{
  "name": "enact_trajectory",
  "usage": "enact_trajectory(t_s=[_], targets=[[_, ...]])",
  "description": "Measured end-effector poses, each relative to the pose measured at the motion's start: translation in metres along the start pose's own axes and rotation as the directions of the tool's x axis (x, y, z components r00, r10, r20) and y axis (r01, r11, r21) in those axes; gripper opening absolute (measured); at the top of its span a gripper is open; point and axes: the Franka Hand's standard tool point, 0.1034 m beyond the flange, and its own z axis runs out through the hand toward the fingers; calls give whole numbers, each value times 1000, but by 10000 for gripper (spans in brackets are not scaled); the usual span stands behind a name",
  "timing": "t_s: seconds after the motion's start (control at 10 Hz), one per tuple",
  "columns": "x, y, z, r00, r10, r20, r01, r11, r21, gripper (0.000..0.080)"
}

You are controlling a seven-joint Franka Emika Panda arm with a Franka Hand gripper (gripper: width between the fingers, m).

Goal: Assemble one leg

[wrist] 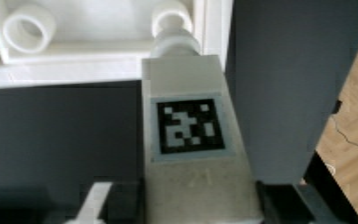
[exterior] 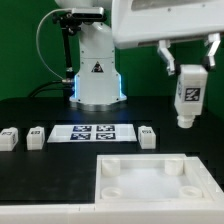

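A white end effector (exterior: 190,62) clamps a leg (exterior: 189,95) upright in mid-air at the exterior view's right, the leg's black-and-white tag facing the camera and its narrow tip pointing down; below it, a large white plate (exterior: 140,160) with round corner sockets lies on the black worktop (exterior: 40,175); beyond the plate the marker board (exterior: 95,132) lies flat, two loose legs (exterior: 36,137) to the exterior view's left of it and a third near its other end; the arm's white base (exterior: 97,70), ringed by a blue glow, stands behind the board.
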Motion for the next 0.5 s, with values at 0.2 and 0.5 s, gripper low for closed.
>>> enact_trajectory(t_s=[0.2,0.5], targets=[[-2,1,1,1000,0,5,0,1000,3,294],[-5,-14,14,997,11,-75,-8,999,38,294]])
